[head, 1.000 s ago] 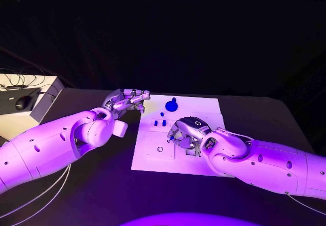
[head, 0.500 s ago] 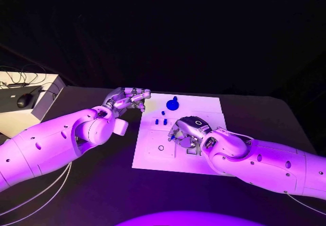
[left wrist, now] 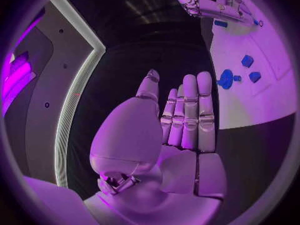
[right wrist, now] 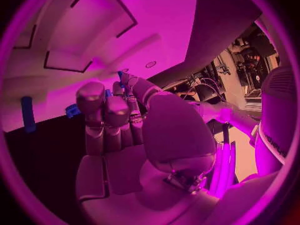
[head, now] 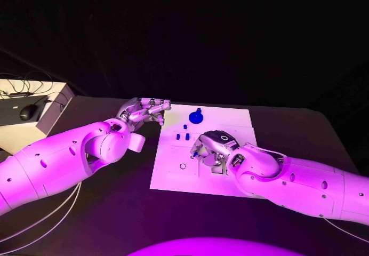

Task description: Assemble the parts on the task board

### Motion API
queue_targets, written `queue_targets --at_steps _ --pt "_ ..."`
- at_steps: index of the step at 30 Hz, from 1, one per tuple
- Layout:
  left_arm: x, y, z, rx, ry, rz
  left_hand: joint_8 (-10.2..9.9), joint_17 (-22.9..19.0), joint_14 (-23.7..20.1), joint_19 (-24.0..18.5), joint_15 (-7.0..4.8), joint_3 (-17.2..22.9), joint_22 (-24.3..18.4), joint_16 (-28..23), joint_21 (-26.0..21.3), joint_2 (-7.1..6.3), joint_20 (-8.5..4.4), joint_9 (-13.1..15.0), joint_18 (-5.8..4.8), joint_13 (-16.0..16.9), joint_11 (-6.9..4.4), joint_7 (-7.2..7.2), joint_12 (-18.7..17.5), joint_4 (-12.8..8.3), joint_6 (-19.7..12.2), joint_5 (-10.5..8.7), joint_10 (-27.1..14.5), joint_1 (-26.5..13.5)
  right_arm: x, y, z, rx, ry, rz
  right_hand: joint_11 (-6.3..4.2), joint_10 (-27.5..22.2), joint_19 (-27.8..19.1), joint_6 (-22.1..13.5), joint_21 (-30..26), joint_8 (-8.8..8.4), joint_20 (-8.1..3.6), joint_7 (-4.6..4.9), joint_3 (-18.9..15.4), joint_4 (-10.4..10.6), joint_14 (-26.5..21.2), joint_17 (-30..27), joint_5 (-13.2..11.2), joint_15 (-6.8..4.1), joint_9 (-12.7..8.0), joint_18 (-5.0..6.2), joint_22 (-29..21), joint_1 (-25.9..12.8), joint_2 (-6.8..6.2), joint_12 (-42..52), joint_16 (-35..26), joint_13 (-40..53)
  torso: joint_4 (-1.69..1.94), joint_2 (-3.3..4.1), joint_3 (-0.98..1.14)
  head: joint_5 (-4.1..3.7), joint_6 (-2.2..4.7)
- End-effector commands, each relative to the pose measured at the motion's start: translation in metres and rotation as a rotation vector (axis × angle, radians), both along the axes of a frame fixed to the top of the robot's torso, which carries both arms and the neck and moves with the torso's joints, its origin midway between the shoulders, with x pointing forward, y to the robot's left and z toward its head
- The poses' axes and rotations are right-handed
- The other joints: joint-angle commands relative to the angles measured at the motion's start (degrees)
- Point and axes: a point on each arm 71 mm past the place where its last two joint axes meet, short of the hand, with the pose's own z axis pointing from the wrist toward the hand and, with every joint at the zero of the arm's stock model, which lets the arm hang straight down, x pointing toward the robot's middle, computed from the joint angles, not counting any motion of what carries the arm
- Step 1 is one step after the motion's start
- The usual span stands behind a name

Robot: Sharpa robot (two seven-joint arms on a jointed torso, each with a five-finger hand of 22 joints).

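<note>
The left arm is reaching in from the left edge of the head view, its left robot hand [head: 144, 112] hovering just beside the far-left corner region of the white plate, and in its wrist view the fingers [left wrist: 189, 116] are lying straight and close together with nothing between them and the thumb. The right arm is stretching in from the right edge, its right robot hand [head: 212, 149] hanging over the middle of the plate. In its wrist view the fingers [right wrist: 105, 116] are curling forward beside the thumb, pinching a small blue piece [right wrist: 120, 77] at the tips.
</note>
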Motion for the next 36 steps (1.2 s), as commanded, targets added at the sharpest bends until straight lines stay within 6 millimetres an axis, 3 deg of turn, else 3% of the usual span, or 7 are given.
queue_targets --at_steps 1,7,28,36 --pt "-0.0005 -0.002 0.001 -0.009 -0.007 -0.01 -0.08 0.09 0.09 0.17 0.49 0.1 0.05 0.04 0.3 0.25 0.41 0.05 1.18 0.05 -0.11 0.27 -0.24 -0.21 -0.31 -0.22 -0.35 0.08 -0.0012 0.0021 -0.0013 -0.006 -0.007 0.014 -1.73 2.94 3.39 0.34 -0.21 0.01 -0.55 0.08 0.29 0.11 -0.06 0.07 0.15 -0.08 0.04 0.84 0.75 0.24 0.56 0.13 0.27 0.19 0.02 0.04 0.0 0.0 -0.13" --pt "-0.0006 -0.0017 0.001 -0.008 -0.006 -0.01 -0.08 0.09 0.09 0.17 0.49 0.1 0.05 0.04 0.3 0.25 0.41 0.05 1.18 0.05 -0.11 0.27 -0.24 -0.21 -0.31 -0.22 -0.35 0.08 -0.0032 0.0049 -0.0047 -0.002 -0.001 0.02 -1.73 2.94 3.39 0.34 -0.21 0.01 -0.55 0.08 0.29 0.11 -0.06 0.07 0.15 -0.08 0.04 0.84 0.75 0.24 0.56 0.13 0.27 0.19 0.04 0.08 0.09 0.2 -0.39" --pt "-0.0007 -0.0009 0.0006 -0.005 -0.001 -0.014 -0.07 0.08 0.11 0.19 0.5 0.14 0.06 0.01 0.26 0.24 0.44 0.05 1.22 0.05 -0.1 0.23 -0.22 -0.19 -0.33 -0.22 -0.46 0.07 -0.0037 0.0013 -0.0062 -0.005 0.001 0.009 -1.71 2.9 3.41 0.3 -0.54 0.01 -0.53 0.09 0.36 0.07 -0.08 0.04 0.11 -0.07 0.04 0.87 1.06 0.23 0.58 0.12 0.27 0.19 -0.07 0.01 0.1 0.32 -0.91" --pt "-0.0008 -0.0014 0.0005 -0.005 0.001 -0.017 -0.07 0.08 0.11 0.19 0.5 0.14 0.06 0.01 0.26 0.24 0.44 0.05 1.22 0.05 -0.1 0.23 -0.22 -0.19 -0.33 -0.22 -0.46 0.07 0.0012 0.0018 -0.0081 -0.002 -0.005 -0.004 -0.41 -1.3 2.93 -2.92 -5.39 -0.16 0.2 1.16 -0.41 1.15 -0.82 -2.78 -0.59 0.82 -0.31 1.62 -0.32 -0.62 -0.47 0.1 -2.39 0.07 -0.02 0.01 0.07 0.27 -0.99"
